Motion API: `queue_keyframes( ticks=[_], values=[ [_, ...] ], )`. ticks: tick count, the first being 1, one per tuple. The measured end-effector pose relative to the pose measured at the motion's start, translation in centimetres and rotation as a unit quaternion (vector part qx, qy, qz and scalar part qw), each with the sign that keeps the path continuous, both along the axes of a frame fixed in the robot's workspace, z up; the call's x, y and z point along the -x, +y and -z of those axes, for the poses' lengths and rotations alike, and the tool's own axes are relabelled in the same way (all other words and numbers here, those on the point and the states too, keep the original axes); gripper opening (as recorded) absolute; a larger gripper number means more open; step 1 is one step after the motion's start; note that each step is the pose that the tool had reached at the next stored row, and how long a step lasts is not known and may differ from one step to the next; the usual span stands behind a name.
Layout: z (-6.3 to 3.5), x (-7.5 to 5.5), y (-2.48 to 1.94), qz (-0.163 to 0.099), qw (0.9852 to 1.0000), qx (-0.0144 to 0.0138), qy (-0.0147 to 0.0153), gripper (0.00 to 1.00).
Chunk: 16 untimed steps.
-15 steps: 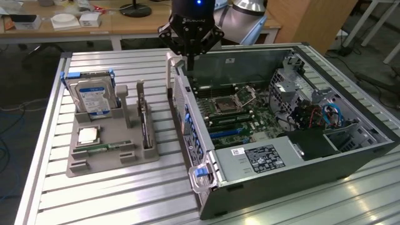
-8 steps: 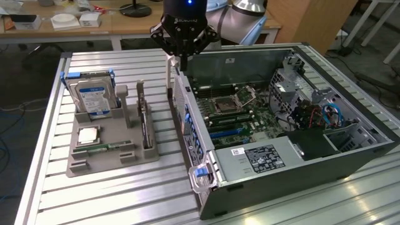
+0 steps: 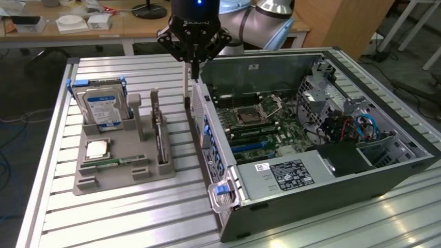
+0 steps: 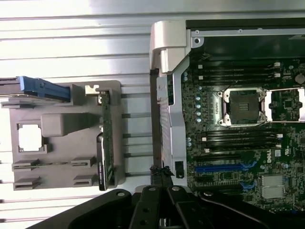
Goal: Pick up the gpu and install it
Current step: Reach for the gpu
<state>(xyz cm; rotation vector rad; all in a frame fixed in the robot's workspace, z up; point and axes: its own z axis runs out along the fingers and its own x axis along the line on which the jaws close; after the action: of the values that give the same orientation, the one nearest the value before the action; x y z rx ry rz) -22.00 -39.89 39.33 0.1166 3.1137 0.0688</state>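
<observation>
The gpu [image 3: 160, 135] stands on its edge in the right-hand slot of the grey holder tray [image 3: 103, 178], a dark green card with a silver bracket at its far end. In the wrist view the gpu [image 4: 106, 138] is a thin strip along the tray's edge. My gripper [image 3: 195, 71] hangs above the rear wall of the open computer case [image 3: 296, 178], to the exterior view's right of the gpu and well apart from it. Its black fingers [image 4: 151, 200] are shut, and nothing shows between them. The gripper [image 4: 162, 175] tips meet over the case's rear edge.
The tray also holds a hard drive [image 3: 103, 107] with a blue-white label, a processor chip [image 3: 96, 150] and a memory stick [image 3: 113, 162]. Inside the case lies the motherboard with blue slots [image 4: 224, 167] and a processor socket [image 4: 243, 106]. A slatted aluminium table [image 3: 138, 217] carries everything.
</observation>
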Motion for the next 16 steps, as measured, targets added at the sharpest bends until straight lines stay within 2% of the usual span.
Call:
queue_keyframes(
  ticks=[16],
  values=[
    [0.01,2.4,-0.01,0.0,1.0,0.0,0.0,0.1]
  ],
)
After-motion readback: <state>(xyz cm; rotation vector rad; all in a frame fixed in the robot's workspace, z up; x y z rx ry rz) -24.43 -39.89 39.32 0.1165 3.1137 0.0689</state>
